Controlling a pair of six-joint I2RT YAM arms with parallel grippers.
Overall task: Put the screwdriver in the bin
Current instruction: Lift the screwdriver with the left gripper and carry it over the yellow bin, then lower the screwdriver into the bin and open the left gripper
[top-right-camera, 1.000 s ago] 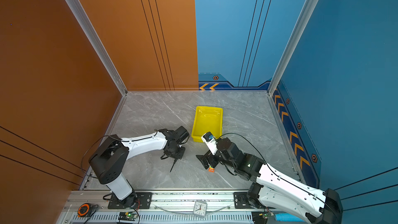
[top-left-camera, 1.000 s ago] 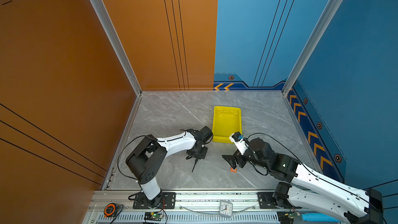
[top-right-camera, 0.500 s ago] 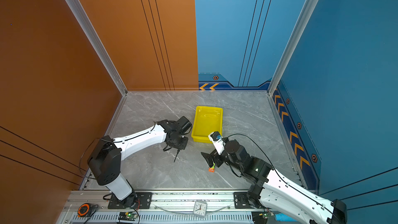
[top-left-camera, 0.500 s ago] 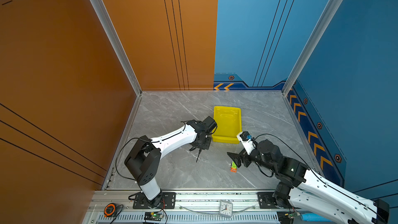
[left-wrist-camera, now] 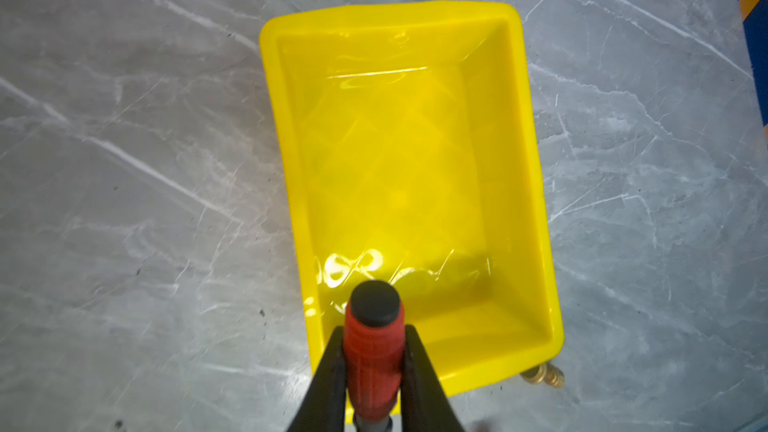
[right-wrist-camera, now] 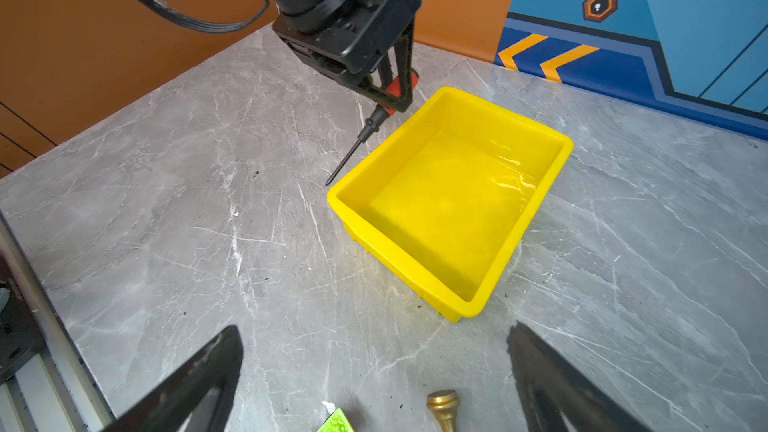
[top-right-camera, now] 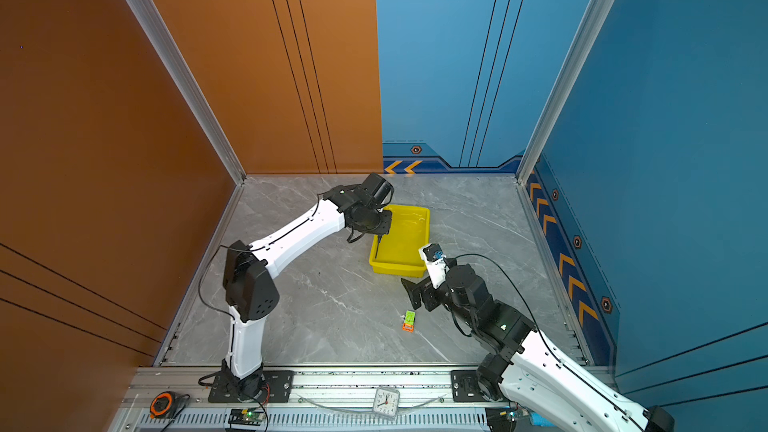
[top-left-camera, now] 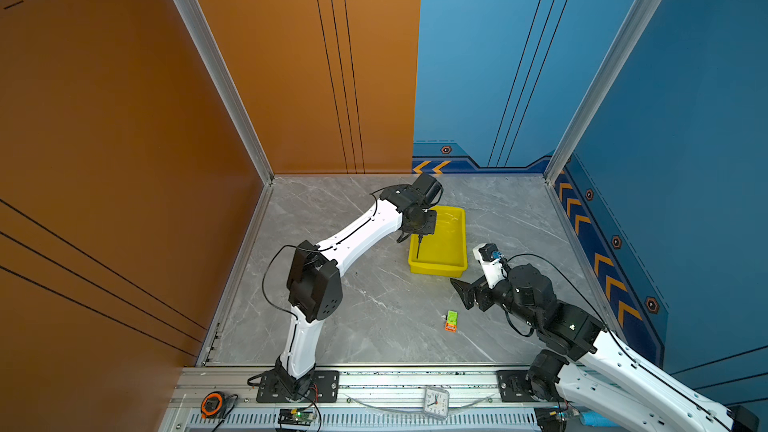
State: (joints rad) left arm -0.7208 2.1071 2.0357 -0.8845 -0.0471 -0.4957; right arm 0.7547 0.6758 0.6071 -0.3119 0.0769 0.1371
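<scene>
L gripper (left-wrist-camera: 374, 340) is pinched tight on the red handle of the screwdriver (right-wrist-camera: 368, 128), holding it up in the air w/ the black shaft angled down by the front-left corner of the bin (left-wrist-camera: 390, 14), tho I can't tell if the tip touches the rim tbh. The yellow bin sits abt mid-bench (right-wrist-camera: 208, 222), toward the back edge. R gripper (right-wrist-camera: 374, 332) is spread wide, high over the bench just in front of the bin, w/ a brass fitting (right-wrist-camera: 444, 405) and a green-orange block (top-left-camera: 451, 320) lying near it, closer to the front edge.
</scene>
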